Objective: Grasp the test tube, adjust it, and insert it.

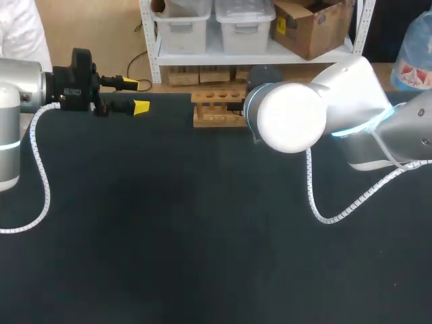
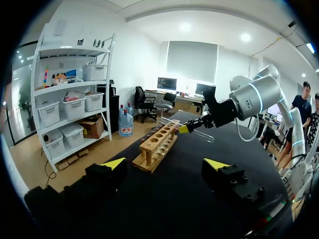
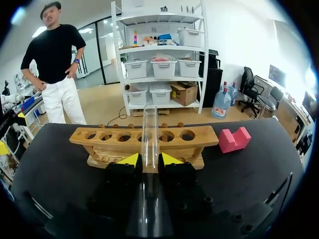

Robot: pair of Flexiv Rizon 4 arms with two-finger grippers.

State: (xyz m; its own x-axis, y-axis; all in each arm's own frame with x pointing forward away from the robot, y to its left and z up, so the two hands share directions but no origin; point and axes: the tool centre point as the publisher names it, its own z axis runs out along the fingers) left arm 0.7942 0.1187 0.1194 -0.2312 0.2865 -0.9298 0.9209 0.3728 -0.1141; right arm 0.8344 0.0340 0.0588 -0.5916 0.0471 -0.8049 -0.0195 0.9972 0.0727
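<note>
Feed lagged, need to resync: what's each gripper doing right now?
Left gripper: open, holding nothing.
Right gripper: shut on the test tube, just in front of the wooden rack.

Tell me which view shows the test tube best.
Right wrist view: the test tube sits close up, held by the right end effector, facing the rack. Left wrist view shows it small, side-on. In the head view the right arm hides it.

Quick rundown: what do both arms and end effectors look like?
Both arms are silver-white rounded tubes: left arm, right arm, each with a glowing cyan ring and a white coiled cable. The left end effector and right end effector are black blocky bodies with two yellow-tipped fingers.
</note>
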